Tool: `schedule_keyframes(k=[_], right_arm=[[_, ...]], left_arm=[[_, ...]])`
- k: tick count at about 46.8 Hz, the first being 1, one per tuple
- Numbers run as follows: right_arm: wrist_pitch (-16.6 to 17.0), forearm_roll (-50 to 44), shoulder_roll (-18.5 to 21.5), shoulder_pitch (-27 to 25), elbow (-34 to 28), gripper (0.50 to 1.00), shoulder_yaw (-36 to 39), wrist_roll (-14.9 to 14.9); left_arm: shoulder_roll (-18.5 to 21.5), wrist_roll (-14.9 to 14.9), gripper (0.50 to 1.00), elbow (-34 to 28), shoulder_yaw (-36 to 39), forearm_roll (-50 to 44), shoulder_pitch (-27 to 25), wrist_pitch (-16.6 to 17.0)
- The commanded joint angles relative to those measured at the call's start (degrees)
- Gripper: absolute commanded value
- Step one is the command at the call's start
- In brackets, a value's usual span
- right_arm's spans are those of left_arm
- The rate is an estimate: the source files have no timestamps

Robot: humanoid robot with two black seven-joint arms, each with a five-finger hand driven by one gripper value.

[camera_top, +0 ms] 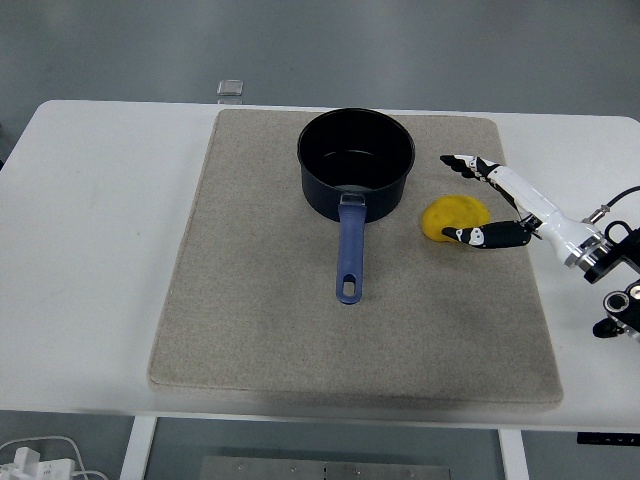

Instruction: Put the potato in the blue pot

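Right of the blue pot (pixel 356 163), on the grey mat (pixel 250 300), lies the potato (pixel 452 216). Spread open, holding nothing, the right hand (pixel 490 205) brackets it; fingers should close evenly around both sides before lifting.

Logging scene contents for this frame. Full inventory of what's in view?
pot: 1, dark blue with a blue handle pointing at the near edge, empty, far-centre of the mat
potato: 1, yellow, on the mat right of the pot
mat: 1, beige, covers the middle of the table
table: 1, white
small clear object: 1, at the table's far edge, too small to identify
cables and plug: white, on the floor, bottom left
right hand: 1, black and white, fingers open around the potato's right side, not closed on it
left hand: not in view
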Motion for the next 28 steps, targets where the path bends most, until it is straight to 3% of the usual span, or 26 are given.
schedule_keyframes(k=[1,13,28], right_arm=[[-0.3,-1.6,0.0,0.0,-0.4,0.924,-1.0,0.6],[-3.0,-4.3,0.9,2.0,-5.4,0.921,-6.2,2.1],[-3.2,-4.3,2.6,4.3,-9.5,0.921,-7.8,2.8]], left_arm=[[0.0,0.0,0.999,0.0,0.0,0.0,0.0,0.0],[0.0,0.0,0.999,0.0,0.0,0.0,0.0,0.0],[0.0,0.0,0.999,0.1,0.0,0.0,0.1,0.0]])
